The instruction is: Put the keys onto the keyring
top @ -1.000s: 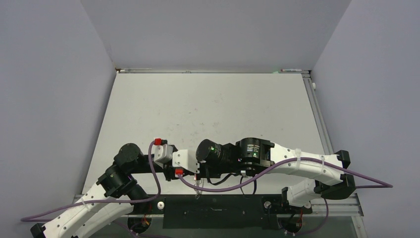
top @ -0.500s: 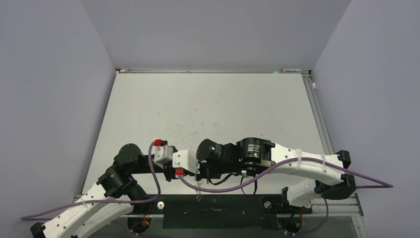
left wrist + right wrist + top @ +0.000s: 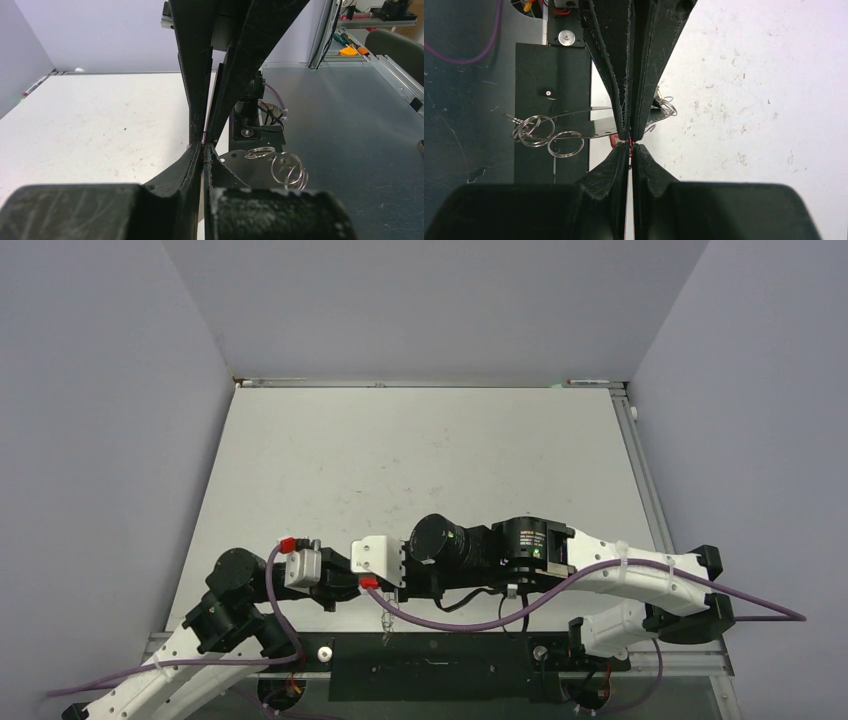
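Note:
My left gripper point(image 3: 380, 588) point(image 3: 202, 150) and right gripper point(image 3: 392, 590) point(image 3: 630, 145) meet tip to tip above the table's near edge. The keyring point(image 3: 584, 112) is seen edge-on as a thin flat hoop passing between the left fingers point(image 3: 616, 75). Its wire loops point(image 3: 565, 144) point(image 3: 287, 169) hang off the rim, and it dangles below the grippers in the top view point(image 3: 388, 623). The right gripper is shut on a thin key. Its red tag point(image 3: 614, 141) peeks out beside the tips. The dark grey key is out of view.
The white table point(image 3: 420, 460) stretches away behind the grippers. A black base plate point(image 3: 430, 670) point(image 3: 551, 75) and a grey metal bench point(image 3: 350, 150) lie under the keyring's near side. A purple cable point(image 3: 450, 618) loops under the right arm. Grey walls enclose the cell.
The left arm has drawn back to the left and lower. The meeting point of the grippers and the dangling keyring have shifted slightly left. The left gripper has closed; the right stays shut.

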`<action>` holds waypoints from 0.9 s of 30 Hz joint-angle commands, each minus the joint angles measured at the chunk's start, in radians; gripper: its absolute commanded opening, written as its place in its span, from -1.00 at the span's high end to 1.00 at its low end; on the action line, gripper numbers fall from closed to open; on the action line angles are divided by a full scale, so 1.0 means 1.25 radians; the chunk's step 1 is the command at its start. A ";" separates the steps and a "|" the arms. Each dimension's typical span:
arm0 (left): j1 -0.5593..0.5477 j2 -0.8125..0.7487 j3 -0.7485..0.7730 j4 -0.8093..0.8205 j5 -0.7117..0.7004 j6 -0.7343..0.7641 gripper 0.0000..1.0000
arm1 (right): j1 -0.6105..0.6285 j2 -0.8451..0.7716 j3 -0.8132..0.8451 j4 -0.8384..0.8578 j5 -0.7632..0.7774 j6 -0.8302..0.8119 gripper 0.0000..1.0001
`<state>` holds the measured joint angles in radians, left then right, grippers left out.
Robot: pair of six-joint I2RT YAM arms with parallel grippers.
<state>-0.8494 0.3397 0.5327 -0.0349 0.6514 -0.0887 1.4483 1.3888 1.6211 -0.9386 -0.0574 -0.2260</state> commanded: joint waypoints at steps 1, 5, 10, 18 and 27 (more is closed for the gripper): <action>0.000 -0.005 -0.007 0.008 -0.011 0.006 1.00 | 0.004 -0.044 0.006 0.053 0.001 0.003 0.90; 0.004 -0.019 -0.010 0.016 -0.011 -0.003 1.00 | 0.005 -0.053 -0.011 0.074 0.003 0.011 0.69; 0.021 -0.047 -0.023 0.067 -0.002 -0.034 1.00 | 0.004 -0.094 -0.052 0.135 0.005 0.019 0.11; 0.080 -0.067 -0.053 0.186 0.070 -0.136 1.00 | 0.003 -0.263 -0.250 0.376 -0.006 0.069 0.10; 0.130 -0.094 -0.080 0.289 0.130 -0.214 1.00 | 0.001 -0.354 -0.422 0.618 -0.049 0.099 0.25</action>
<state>-0.6964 0.2447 0.4274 0.1917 0.7685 -0.2966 1.4483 0.9497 1.1316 -0.3710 -0.0856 -0.1329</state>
